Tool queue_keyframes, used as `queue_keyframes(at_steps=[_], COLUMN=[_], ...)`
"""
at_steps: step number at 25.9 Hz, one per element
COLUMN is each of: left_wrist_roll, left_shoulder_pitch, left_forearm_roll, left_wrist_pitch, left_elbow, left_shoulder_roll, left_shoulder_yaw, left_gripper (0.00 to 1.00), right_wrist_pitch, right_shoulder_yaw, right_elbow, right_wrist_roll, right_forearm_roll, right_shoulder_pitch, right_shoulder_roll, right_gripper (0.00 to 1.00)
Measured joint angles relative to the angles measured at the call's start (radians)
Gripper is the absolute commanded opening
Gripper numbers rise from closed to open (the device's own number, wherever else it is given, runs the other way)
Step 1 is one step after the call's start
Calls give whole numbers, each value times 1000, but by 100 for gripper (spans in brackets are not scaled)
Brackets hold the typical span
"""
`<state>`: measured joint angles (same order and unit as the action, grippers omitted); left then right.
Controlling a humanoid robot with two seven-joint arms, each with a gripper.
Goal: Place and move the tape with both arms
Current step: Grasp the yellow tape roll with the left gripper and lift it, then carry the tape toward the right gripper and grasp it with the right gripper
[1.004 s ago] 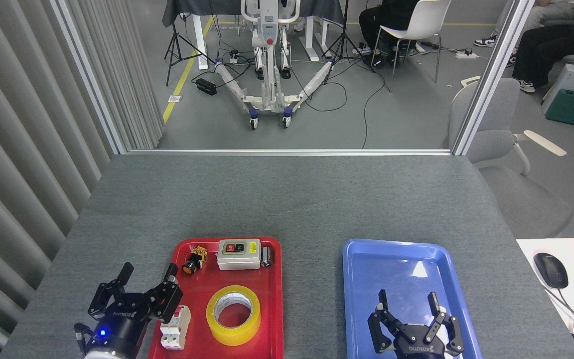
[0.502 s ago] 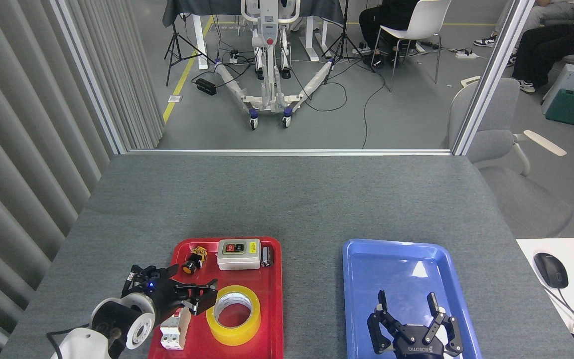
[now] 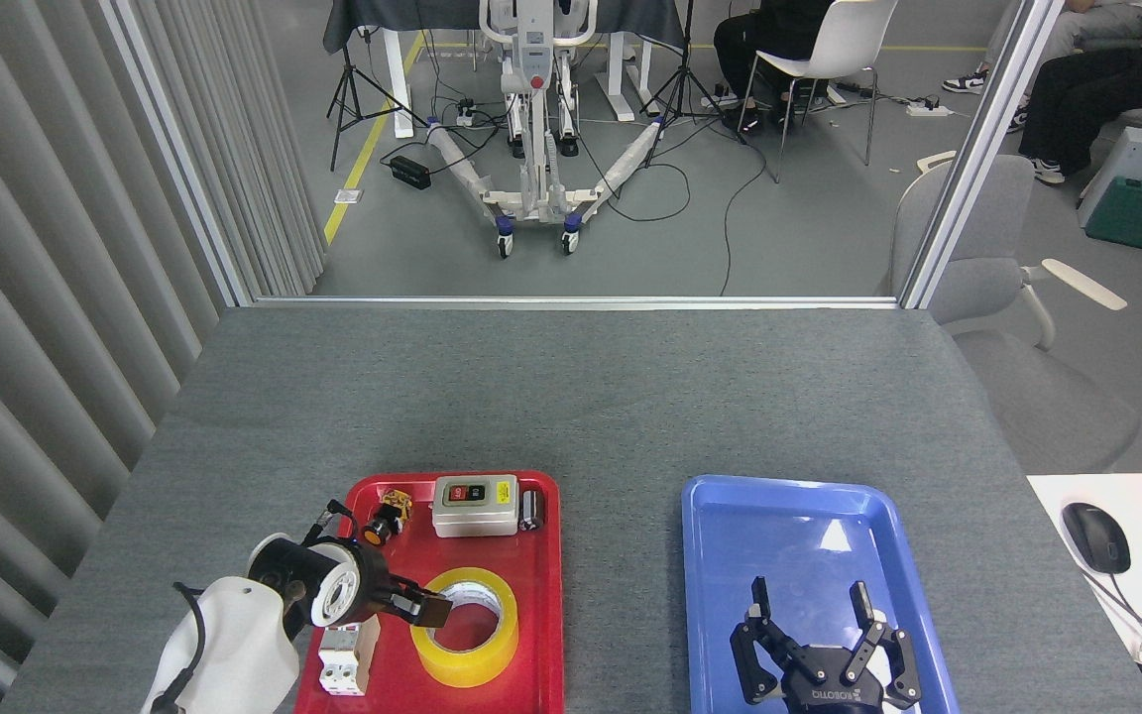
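The tape (image 3: 477, 650), a yellow roll with a whitish core, lies flat in the near part of the red tray (image 3: 543, 595). My left gripper (image 3: 425, 607) reaches in from the left, tilted over, with its dark fingertips (image 3: 435, 613) at the roll's left rim. The wrist hides most of the fingers, so their spread does not show. My right gripper (image 3: 813, 599) hovers open over the near end of the blue tray (image 3: 789, 516), holding nothing.
In the red tray are also a white circuit breaker (image 3: 343, 662) under my left wrist, a grey switch box (image 3: 475, 504), a yellow-black push button (image 3: 385, 517) and a small black cylinder (image 3: 531, 510). A mouse (image 3: 1094, 535) lies on a white desk at the right.
My left arm has swung right and tipped over; its gripper, open and pointing forward a second ago, now has its fingers at the tape's left rim. The right arm has not moved.
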<state>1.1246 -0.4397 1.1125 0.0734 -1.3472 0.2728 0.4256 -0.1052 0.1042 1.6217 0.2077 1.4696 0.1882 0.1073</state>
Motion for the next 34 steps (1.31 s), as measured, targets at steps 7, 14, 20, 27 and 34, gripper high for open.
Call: queue_keyframes(at_steps=[7, 14, 20, 27, 34], left_wrist_roll=[56, 53, 50, 33, -57], left_shoulder_pitch=[-23, -56, -68, -74, -83], left_forearm_roll=[2, 9, 1, -121, -421], left_wrist_pitch=[0, 4, 71, 175, 394], left_elbow=[47, 161, 204, 198, 165], left_shoulder_roll=[-21, -65, -87, -121, -166], left_shoulder_yaw=[30, 35, 29, -45, -120], left_gripper=[99, 11, 0, 0, 0], right_wrist_pitch=[0, 0, -2, -2, -3], right_shoulder_yaw=[0, 0, -1, -1, -1], right_elbow=[-1, -2, -2, -2, -1], right_wrist_roll=[3, 3, 3, 3, 5], right_forearm_roll=[0, 0, 0, 0, 0], right_shoulder_pitch=[0, 4, 7, 12, 13], right_shoulder_roll=[0, 2, 3, 3, 4], right_gripper=[100, 100, 100, 100, 100])
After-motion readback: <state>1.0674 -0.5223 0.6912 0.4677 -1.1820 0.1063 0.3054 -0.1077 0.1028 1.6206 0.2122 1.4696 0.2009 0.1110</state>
